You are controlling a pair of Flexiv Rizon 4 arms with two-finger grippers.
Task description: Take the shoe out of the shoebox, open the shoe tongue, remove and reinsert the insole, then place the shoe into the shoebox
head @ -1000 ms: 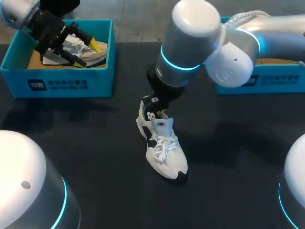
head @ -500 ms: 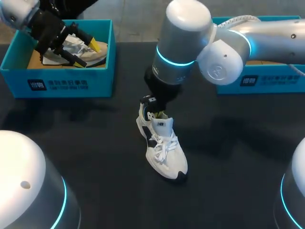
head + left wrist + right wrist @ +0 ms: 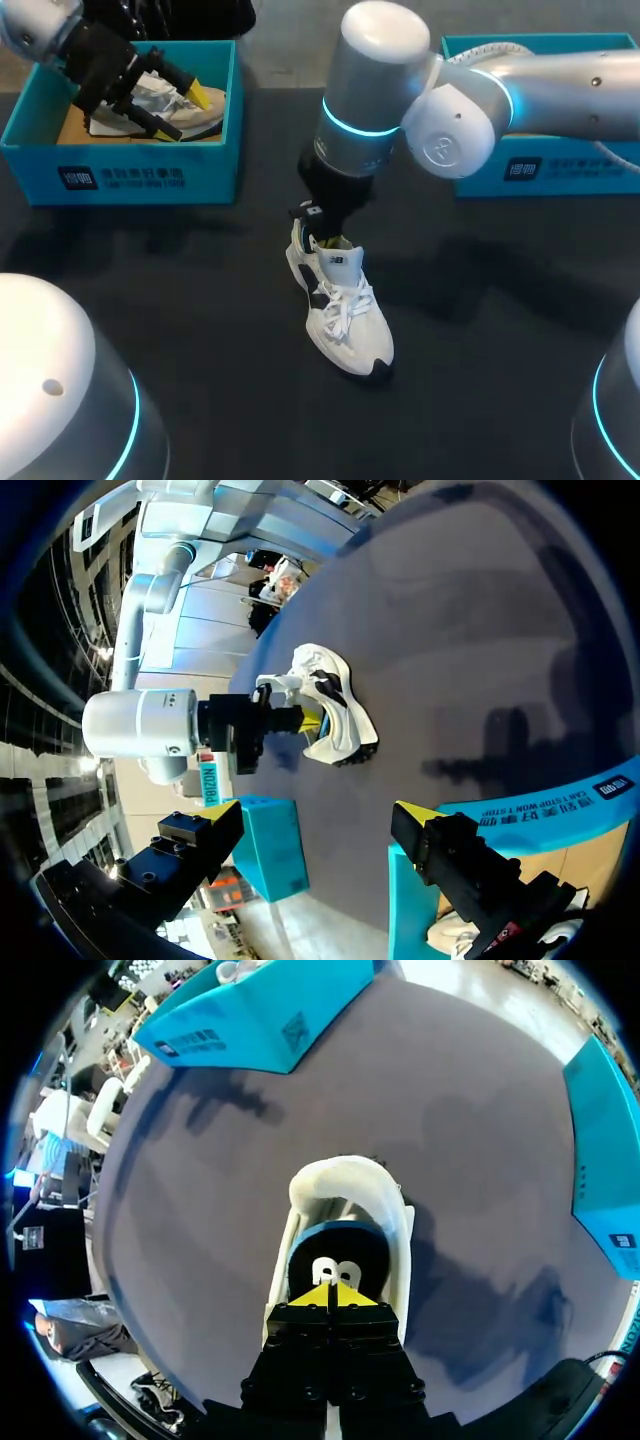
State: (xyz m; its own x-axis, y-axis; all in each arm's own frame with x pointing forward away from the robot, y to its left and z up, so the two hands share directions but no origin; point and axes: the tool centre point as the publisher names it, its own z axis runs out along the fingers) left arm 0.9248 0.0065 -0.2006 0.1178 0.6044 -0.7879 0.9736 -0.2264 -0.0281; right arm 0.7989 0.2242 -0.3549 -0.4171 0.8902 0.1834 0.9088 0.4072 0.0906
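A white sneaker with dark trim stands on the black table, toe toward me. My right arm comes in from the right, and its gripper sits in the shoe's heel opening. In the right wrist view the right gripper has its yellow tips pressed together, shut, just over the dark insole inside the sneaker. Whether anything is pinched I cannot tell. My left gripper hangs open over the left blue shoebox. In the left wrist view the left gripper is spread wide, far from the sneaker.
The left shoebox holds a pale shoe with white paper. A second blue shoebox stands at the back right, behind my right arm. Dark tabletop lies around the sneaker.
My right arm's wrist has drifted a little left and back while its gripper stayed at the shoe's heel. The sneaker and left arm have not moved.
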